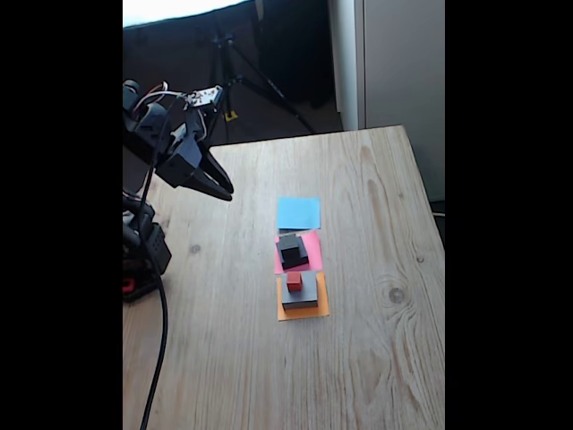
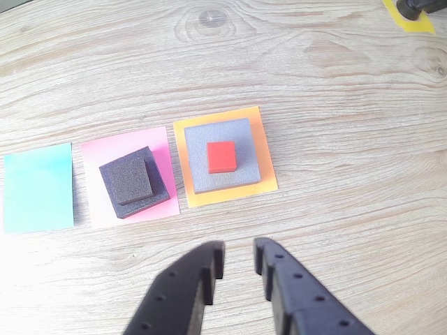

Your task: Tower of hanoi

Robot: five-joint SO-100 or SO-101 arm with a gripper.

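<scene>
On the orange paper (image 2: pixel 267 150) lies the wide grey slab (image 2: pixel 244 171), and the tiny red cube (image 2: pixel 221 156) sits on its middle. The black slab (image 2: pixel 159 197) rests on the pink paper (image 2: pixel 162 142) with the small black cube (image 2: pixel 126 180) on top, shifted toward one corner. The fixed view shows the same two stacks: grey slab (image 1: pixel 308 293) with red cube (image 1: pixel 294 281), black slab (image 1: pixel 300 259) with black cube (image 1: pixel 287 243). My gripper (image 2: pixel 238 252) hovers open and empty, well above the table and short of the grey slab. From the fixed camera the gripper (image 1: pixel 224 188) hangs at the left.
A blue paper square (image 2: pixel 38 185) lies bare beside the pink one. A black cable (image 1: pixel 161 331) runs down the table's left side from the arm base. A tripod (image 1: pixel 237 72) stands behind the table. Yellow tape (image 2: pixel 412 17) marks a wrist-view corner.
</scene>
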